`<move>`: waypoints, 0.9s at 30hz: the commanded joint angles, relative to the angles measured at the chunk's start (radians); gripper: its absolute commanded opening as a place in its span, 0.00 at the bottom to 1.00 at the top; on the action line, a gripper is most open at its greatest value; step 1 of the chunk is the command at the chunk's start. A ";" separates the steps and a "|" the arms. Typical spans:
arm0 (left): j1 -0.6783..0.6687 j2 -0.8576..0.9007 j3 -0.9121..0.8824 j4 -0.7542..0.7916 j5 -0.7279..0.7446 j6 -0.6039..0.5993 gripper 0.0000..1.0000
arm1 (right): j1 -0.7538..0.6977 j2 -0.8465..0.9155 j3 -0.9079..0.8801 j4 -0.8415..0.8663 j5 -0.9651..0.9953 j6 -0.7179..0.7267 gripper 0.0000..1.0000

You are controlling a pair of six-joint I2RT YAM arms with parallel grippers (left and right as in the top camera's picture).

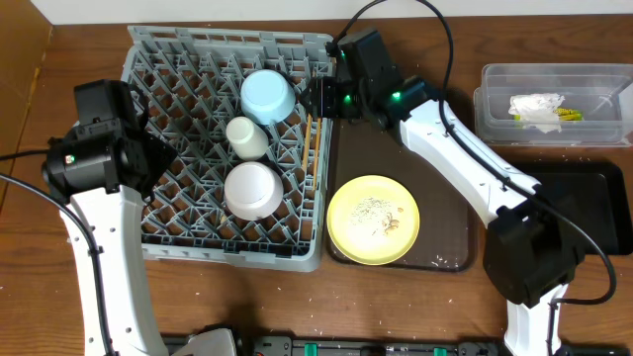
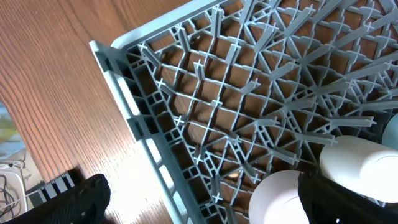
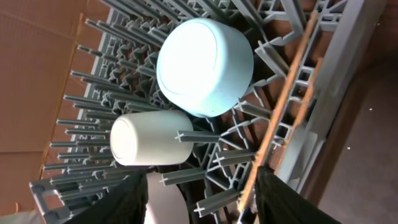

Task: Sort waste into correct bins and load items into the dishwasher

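The large square grey plastic dish rack (image 1: 188,109) fills the upper left of the overhead view on the wooden bench (image 1: 40,287). Three vessels stand mouth-down among its pegs, in a rough column right of its centre: the light blue bowl (image 1: 267,96) at the top, the small white cup (image 1: 247,136) just below it, and the pinkish-white bowl (image 1: 252,190) lowest. The thin wooden chopsticks (image 1: 315,148) lie lengthwise along the rack's right edge.

The right pincer (image 3: 202,177) hovers over the rack's upper right corner. Its fingers are spread wide and grasp nothing. In the right wrist view the chopsticks run up from just inside the finger at lower right.

The left pincer (image 2: 202,186) is also released, its dark fingers set wide apart at the bottom corners of its wrist view. It hangs over the rack's left rim, and nothing lies between the fingers.

Just right of the rack, the round yellow plate (image 1: 346,232) sits on the dark brown serving tray (image 1: 445,227). Pale rice-like crumbs (image 1: 374,208) are scattered across the plate's middle.

At the upper right of the overhead frame, the clear plastic rectangular tub (image 1: 593,79) holds the crumpled white-silver wrapper (image 1: 539,107), which shows a yellow-green bit at its side. Below the tub, the shallow black rectangular tray (image 1: 603,198) is partly covered by the right arm.
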 commanded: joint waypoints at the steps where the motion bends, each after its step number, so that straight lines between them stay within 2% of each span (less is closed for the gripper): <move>1: 0.005 -0.002 0.017 -0.003 -0.003 -0.013 0.98 | -0.014 -0.012 0.011 -0.018 -0.001 -0.042 0.56; 5: 0.005 -0.002 0.017 -0.003 -0.003 -0.013 0.97 | -0.064 -0.057 0.011 -0.118 -0.001 -0.113 0.56; 9: 0.005 -0.002 0.017 -0.003 -0.003 -0.013 0.98 | -0.126 -0.097 0.011 -0.317 0.008 -0.235 0.56; 11: 0.005 -0.002 0.017 -0.003 -0.003 -0.013 0.98 | -0.154 -0.100 0.011 -0.432 0.040 -0.265 0.52; 12: 0.005 -0.002 0.017 -0.003 -0.003 -0.013 0.98 | -0.166 -0.100 0.010 -0.487 0.064 -0.273 0.47; 13: 0.005 -0.002 0.017 -0.003 -0.003 -0.013 0.98 | -0.175 -0.094 0.010 -0.538 0.087 -0.282 0.38; 14: 0.005 -0.002 0.017 -0.003 -0.003 -0.013 0.98 | -0.183 -0.089 0.010 -0.587 0.106 -0.295 0.35; 17: 0.005 -0.002 0.017 -0.003 -0.003 -0.013 0.98 | -0.193 -0.077 -0.003 -0.677 0.119 -0.369 0.36; 19: 0.005 -0.002 0.017 -0.003 -0.003 -0.013 0.98 | -0.190 -0.072 -0.024 -0.703 0.119 -0.404 0.40; 21: 0.005 -0.002 0.017 -0.003 -0.003 -0.013 0.98 | -0.182 -0.072 -0.063 -0.694 0.119 -0.412 0.40; 24: 0.005 -0.002 0.017 -0.003 -0.003 -0.013 0.98 | -0.169 -0.072 -0.130 -0.658 0.121 -0.411 0.29; 27: 0.005 -0.002 0.017 -0.003 -0.003 -0.013 0.98 | -0.165 -0.072 -0.204 -0.605 0.123 -0.411 0.26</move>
